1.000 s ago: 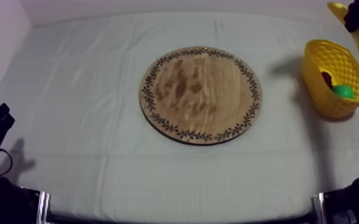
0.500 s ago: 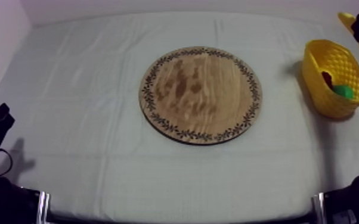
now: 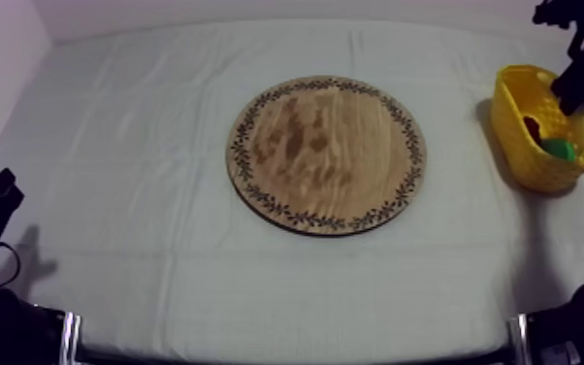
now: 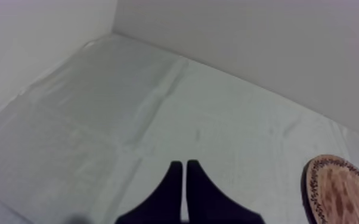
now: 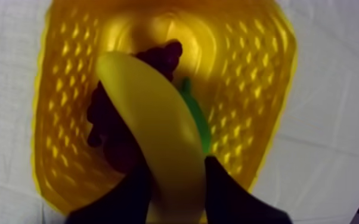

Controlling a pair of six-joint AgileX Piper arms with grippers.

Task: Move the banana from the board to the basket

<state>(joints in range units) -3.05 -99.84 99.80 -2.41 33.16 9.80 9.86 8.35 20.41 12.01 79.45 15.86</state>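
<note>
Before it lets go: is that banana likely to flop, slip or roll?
Probably stiff: the banana keeps its curve beyond the right gripper. Its glossy skin may be slippery. It likely won't roll far, with the yellow basket beneath it.

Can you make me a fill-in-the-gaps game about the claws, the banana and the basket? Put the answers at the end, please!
1. The right claw is ____ on the banana.
2. The banana hangs over the ____ basket.
3. The left claw holds ____.
4. The wooden board is ____ in shape.

Missing words: shut; yellow; nothing; round.
</note>
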